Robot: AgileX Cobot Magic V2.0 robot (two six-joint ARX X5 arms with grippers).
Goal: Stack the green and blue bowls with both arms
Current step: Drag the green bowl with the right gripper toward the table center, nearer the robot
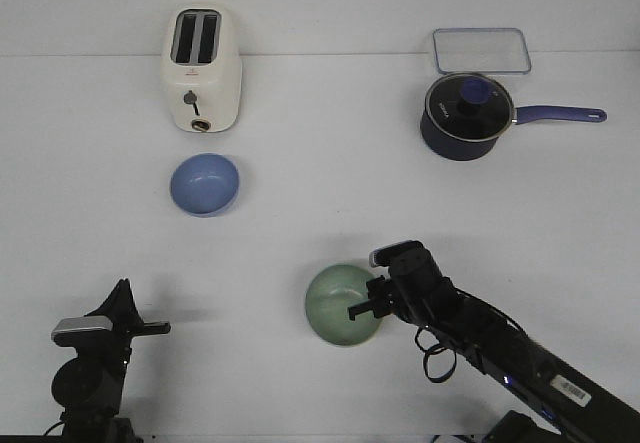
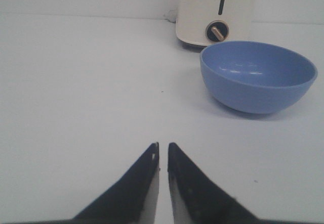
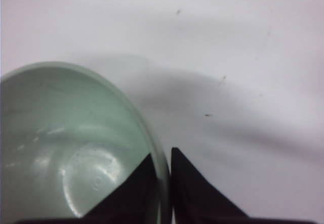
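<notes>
In the front view, you see the pale sage green matte bowl (image 1: 342, 305) near the middle of the table's near edge, with the right gripper (image 1: 362, 310) at its right rim, and the periwinkle blue matte bowl (image 1: 205, 184) left of centre, just in front of the cream two-slot toaster (image 1: 201, 69). The left gripper (image 1: 150, 328) hovers by the near left corner, well apart from both bowls. A dark blue long-handled saucepan with glass lid (image 1: 468, 115) and a clear plastic container (image 1: 481, 50) stand toward the far right corner. In the left wrist view, the left gripper (image 2: 163, 155) shows its jaws almost together with only a thin slit between them, holding nothing; the blue bowl (image 2: 258, 76) sits ahead, with the toaster (image 2: 215, 12) behind it cut off at the top. In the right wrist view, the right gripper (image 3: 162, 159) has one finger inside and one outside the wall of the green bowl (image 3: 71, 133), closed onto the rim. Note the risk: the hold covers only a narrow strip of rim, so on lifting the bowl may tilt or slip out, and a tilted bowl could strike the blue bowl's edge instead of nesting. The grip's contact point is hidden by the fingers, so you cannot confirm how firm it is.
</notes>
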